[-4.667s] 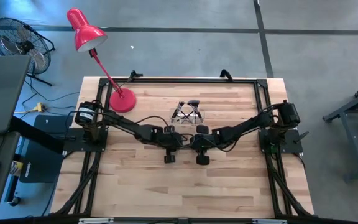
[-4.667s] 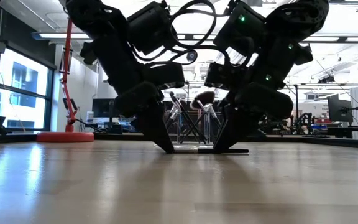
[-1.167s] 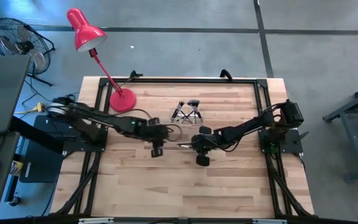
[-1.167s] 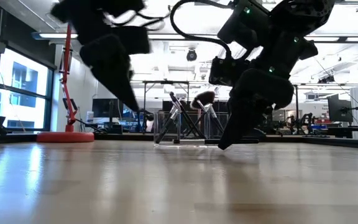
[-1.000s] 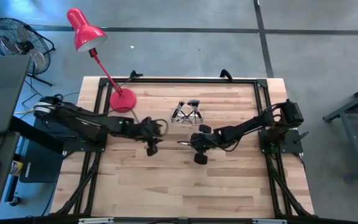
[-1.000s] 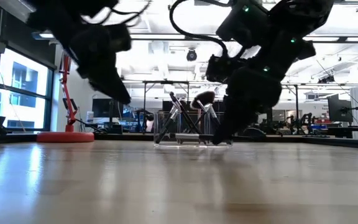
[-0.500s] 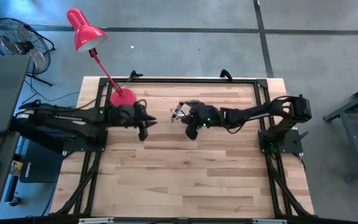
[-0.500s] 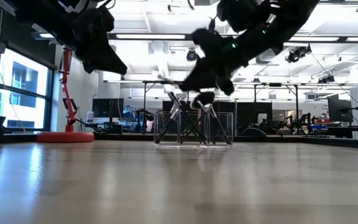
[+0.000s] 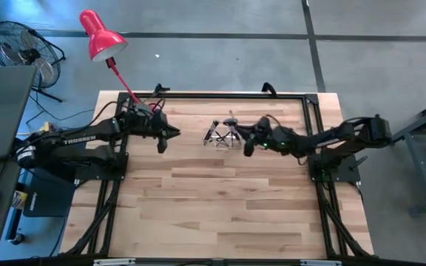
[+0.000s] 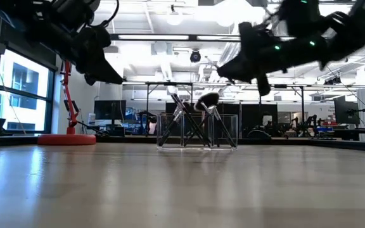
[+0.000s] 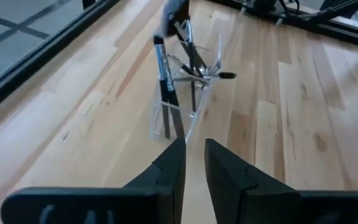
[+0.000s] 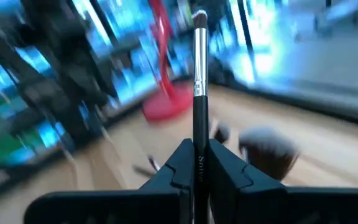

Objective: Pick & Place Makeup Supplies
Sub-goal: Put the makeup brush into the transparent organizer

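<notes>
Over by the red lamp (image 9: pixel 102 37), the left gripper (image 9: pixel 161 142) has pulled back from mid-table, its jaws a narrow gap apart and empty. Centre-table, the clear holder (image 9: pixel 222 134) keeps several brushes (image 10: pixel 195 117) upright. The right gripper (image 9: pixel 248 145) has swung up beside it, pinching one slim brush (image 12: pixel 199 74), so a drop-in looks close. The brush's lower end is hidden between the fingers.
</notes>
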